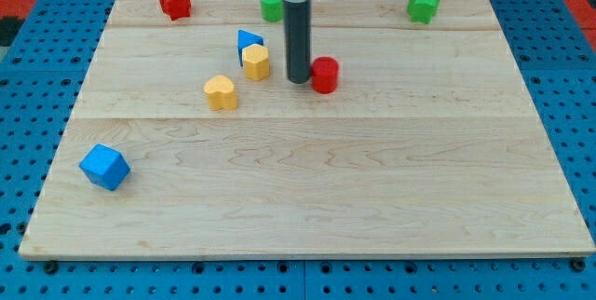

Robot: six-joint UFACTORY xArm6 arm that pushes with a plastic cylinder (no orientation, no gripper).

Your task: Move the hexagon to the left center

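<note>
The yellow hexagon block [256, 61] lies in the upper middle of the wooden board [307, 188], touching a blue block [248, 41] just behind it. My tip [298, 79] rests on the board a short way to the right of the hexagon, apart from it. A red cylinder block [324, 75] sits right against the tip's right side. A yellow heart-shaped block [221, 92] lies below and left of the hexagon.
A red block [174, 2] sits at the top left, a green block [271, 6] at the top middle partly behind the rod, a green star-like block [424, 5] at the top right. A blue cube [103, 167] lies near the left edge, lower down.
</note>
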